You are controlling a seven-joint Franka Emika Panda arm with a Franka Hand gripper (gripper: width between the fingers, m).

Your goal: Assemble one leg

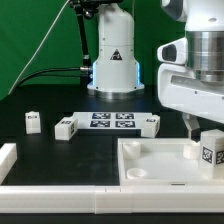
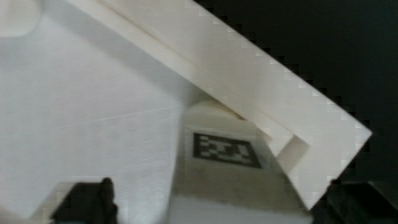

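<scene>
A leg (image 1: 211, 149), a small white block with a tag on its front face, stands upright in the right corner of the large white tray (image 1: 150, 150). My gripper (image 1: 203, 130) hangs just above it, with one dark finger (image 1: 188, 126) showing to the exterior view's left of the block. In the wrist view the leg (image 2: 228, 150) sits against the tray's corner wall (image 2: 231, 70). My gripper (image 2: 226, 205) is open, with the dark fingertips (image 2: 86, 203) wide apart on either side of the leg and not touching it.
Three more legs lie on the black table: one (image 1: 33, 122) at the exterior view's left, one (image 1: 65, 127) beside the marker board (image 1: 112, 120), one (image 1: 150, 122) at its other end. A white rim (image 1: 8, 158) borders the left and front. The robot base (image 1: 112, 60) stands behind.
</scene>
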